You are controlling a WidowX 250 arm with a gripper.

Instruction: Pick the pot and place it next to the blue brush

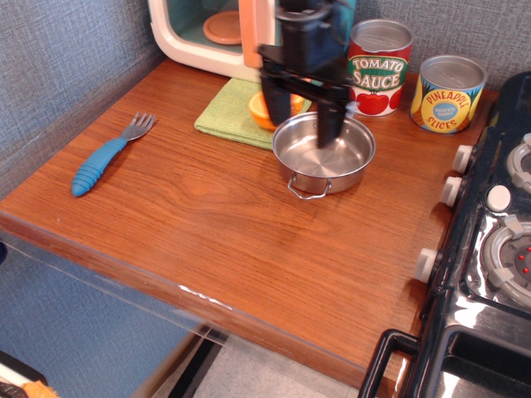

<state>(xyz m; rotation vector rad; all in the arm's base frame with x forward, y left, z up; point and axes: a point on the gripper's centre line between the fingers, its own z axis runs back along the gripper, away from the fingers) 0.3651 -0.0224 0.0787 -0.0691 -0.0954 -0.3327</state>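
The shiny steel pot sits on the wooden counter, right of centre, with a wire loop handle toward the front. My black gripper hangs open just above the pot's back-left rim, one finger left of the pot and one over its bowl. It holds nothing. The blue brush, a ribbed blue handle with grey tines, lies far to the left near the counter's left edge.
A green cloth with an orange half lies behind the pot. A toy microwave stands at the back. A tomato sauce can and a pineapple can stand at the back right. A black stove borders the right side.
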